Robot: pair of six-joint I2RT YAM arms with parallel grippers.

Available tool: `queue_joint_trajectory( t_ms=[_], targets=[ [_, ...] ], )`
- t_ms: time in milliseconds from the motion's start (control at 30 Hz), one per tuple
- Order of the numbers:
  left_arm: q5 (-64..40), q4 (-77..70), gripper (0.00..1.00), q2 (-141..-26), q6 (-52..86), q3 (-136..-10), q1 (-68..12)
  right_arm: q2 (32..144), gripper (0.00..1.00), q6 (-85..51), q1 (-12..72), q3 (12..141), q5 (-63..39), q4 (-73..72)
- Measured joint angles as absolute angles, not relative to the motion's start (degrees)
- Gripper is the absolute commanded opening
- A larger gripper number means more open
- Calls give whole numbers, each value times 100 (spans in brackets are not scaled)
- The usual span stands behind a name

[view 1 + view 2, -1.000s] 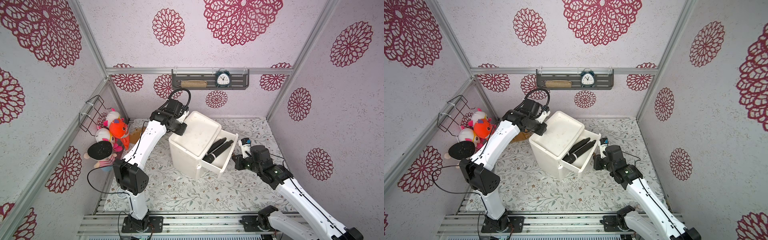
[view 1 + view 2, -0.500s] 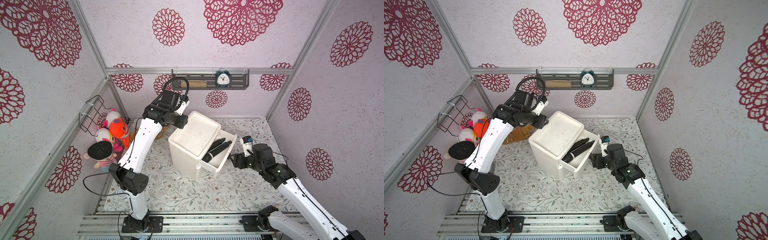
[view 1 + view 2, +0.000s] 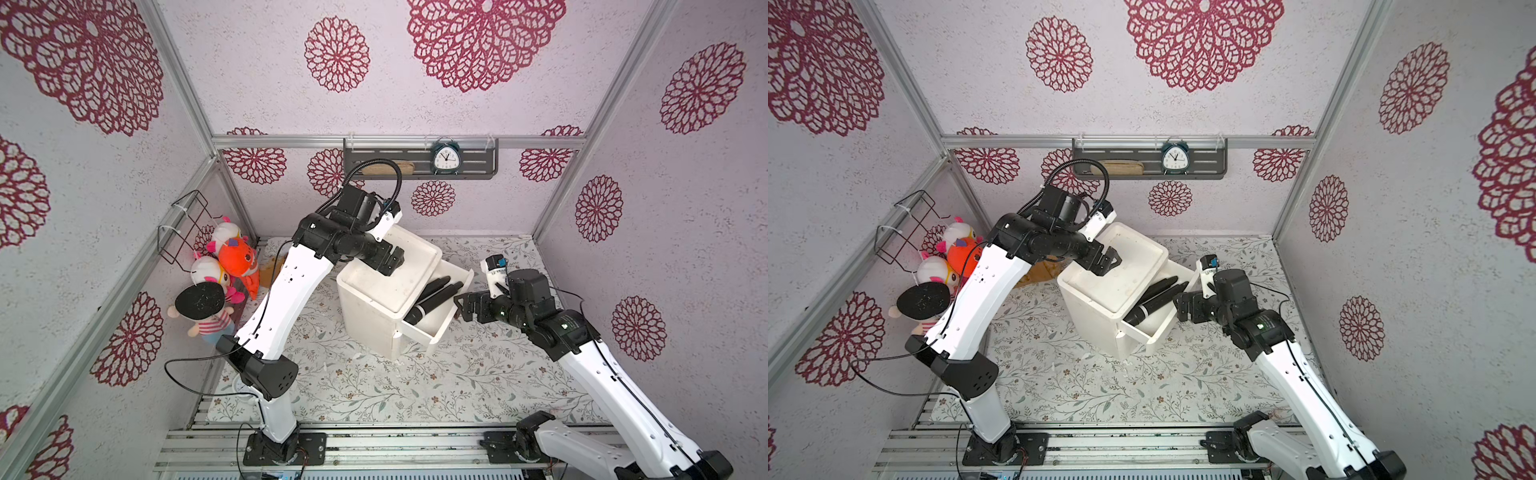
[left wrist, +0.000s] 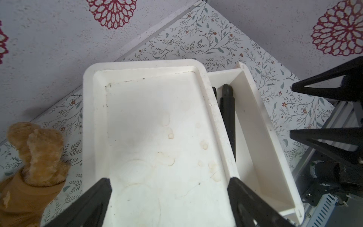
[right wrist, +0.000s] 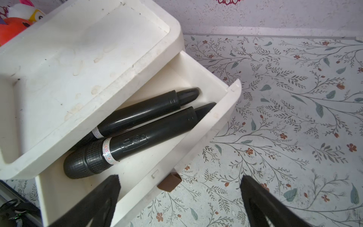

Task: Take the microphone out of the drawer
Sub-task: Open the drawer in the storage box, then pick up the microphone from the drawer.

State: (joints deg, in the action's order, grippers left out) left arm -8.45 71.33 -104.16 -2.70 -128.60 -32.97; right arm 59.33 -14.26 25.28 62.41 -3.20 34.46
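Change: left gripper [image 4: 170, 180] swung over cabinet [image 4: 147, 118] top; both grippers now spread wide, empty.
Advice: right gripper [image 5: 179, 177] should straddle nearer microphone [image 5: 149, 135] mid-barrel, clear of drawer [image 5: 222, 118] wall.

1. The surface [image 3: 374, 395] is covered with a pale sheet printed with leafy sprigs and small red flowers.
2. A white drawer unit [image 3: 365, 320] stands on it near the middle, turned at an angle to the back wall.
3. A brown plush toy [image 4: 35, 157] lies on the surface just left of the unit.
4. Plush dolls [image 3: 212, 303] sit bunched at its left edge against the wall.
5. A few white scraps [image 3: 356, 356] lie near the unit's front corner.
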Motion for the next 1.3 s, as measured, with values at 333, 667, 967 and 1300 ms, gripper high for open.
queue_joint_trajectory(
  t_ms=[333, 667, 967, 1300],
  targets=[
    [-679, 7046, 97, -10416, -126, -12637, -3603, 6748, 99, -1828, 2539, 6504, 115, 3701],
    [-86, 6899, 97, -10519, -34, -12215, -3557, 6751, 99, -1973, 2550, 6869, 1070, 4283],
    [-8, 6768, 97, -10628, 5, -11972, -3162, 6796, 99, -1955, 2539, 6949, 1328, 4897],
    [-263, 6770, 97, -10652, -8, -11998, -3164, 6908, 99, -1907, 2539, 7647, 1074, 5024]
  ],
)
